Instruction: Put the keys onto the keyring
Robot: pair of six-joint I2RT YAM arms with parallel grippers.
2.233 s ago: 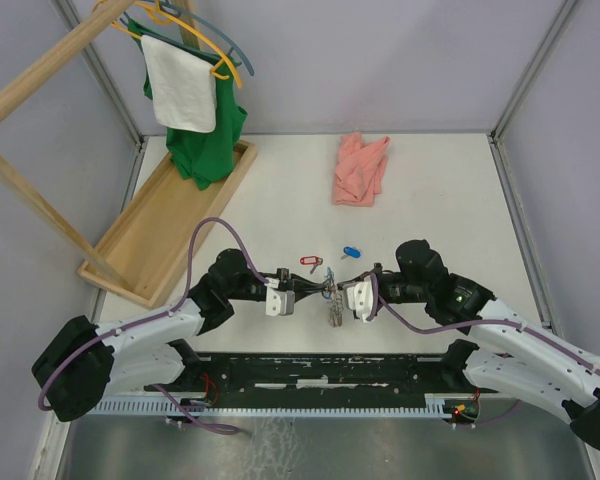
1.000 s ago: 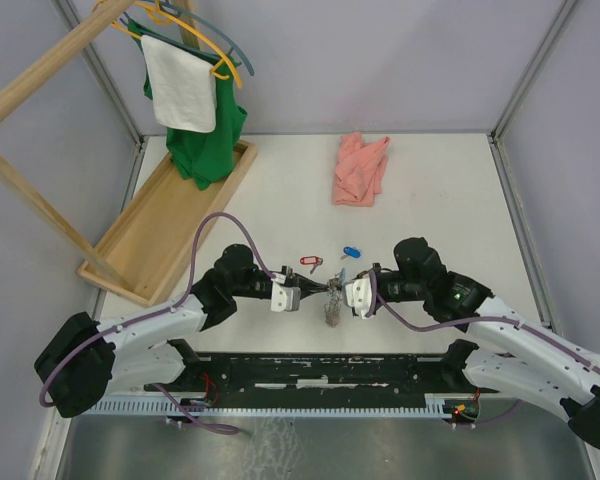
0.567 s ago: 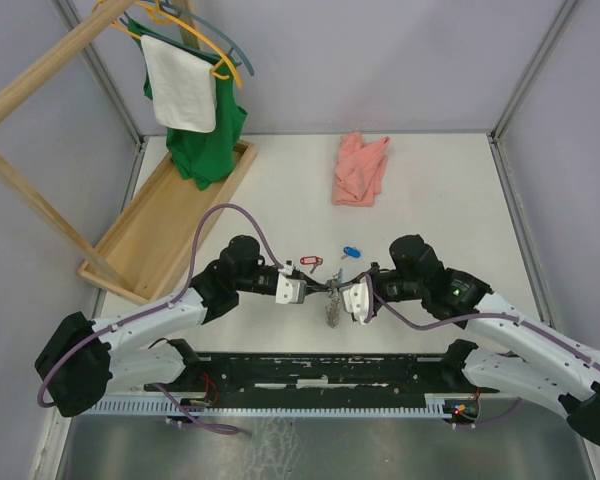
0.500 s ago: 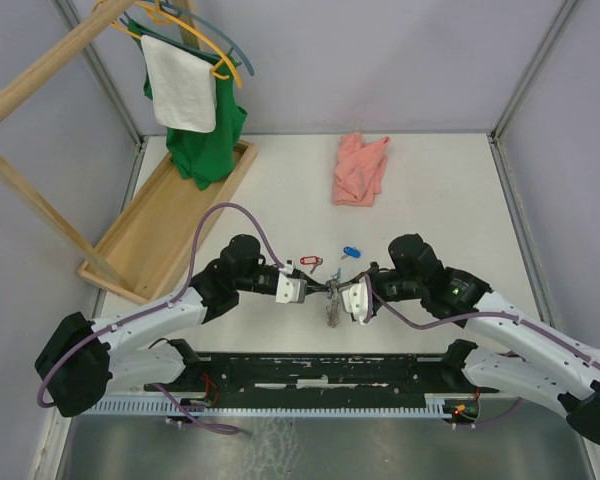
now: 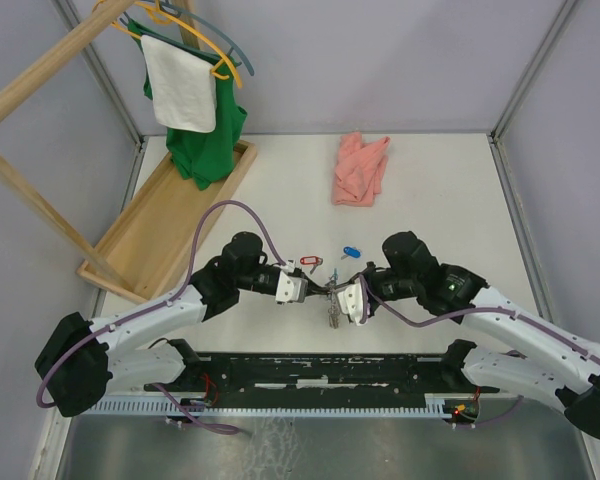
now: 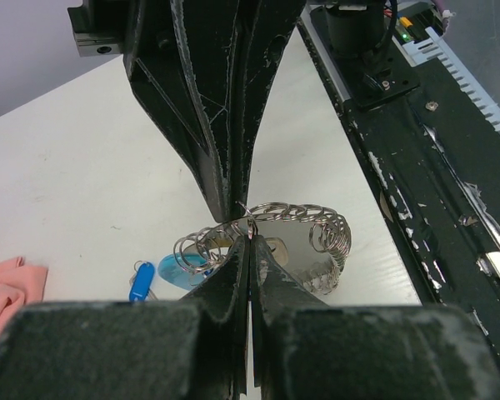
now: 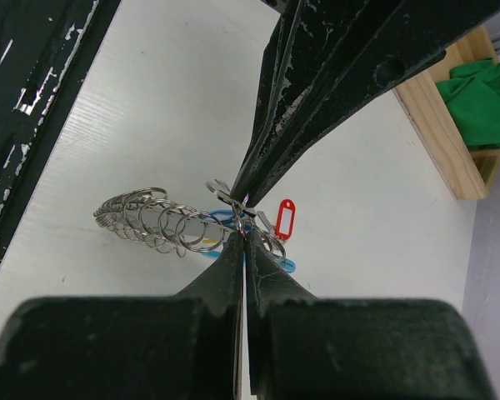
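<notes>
**Grippers meet tip to tip over the keyring**

From where I stood, the left gripper (image 5: 320,289) and the right gripper (image 5: 336,291) were nose to nose near the front middle of the table (image 5: 450,200). Each had its fingers pressed together. In the left wrist view, a strand of the keyring (image 5: 333,312) ran straight into the left gripper's closed pads (image 6: 233,275). The right wrist view showed the right gripper's pads (image 7: 227,267) pinched on the same coil of silvery rings. The rest of the keyring trailed toward 6 o'clock from the meeting point. Its light-blue tag (image 6: 180,268) peeked out under the rings.

Two seconds before, the left gripper had already been closed on the loop. By this moment it had slid in to touch tips with the right. Its wrist had moved toward 1 o'clock and its purple cable arched higher. The right arm had crept slightly toward 10 o'clock. The keyring itself had barely shifted.

Nothing else had moved. The red-tagged key (image 5: 311,262) lay at 11 o'clock from the keyring, just beside the left gripper. The blue-tagged key (image 5: 351,252) lay at 1 o'clock. The pink cloth (image 5: 360,168) was well off at 12 o'clock, and the wooden tray (image 5: 170,225) at 10 o'clock.
</notes>
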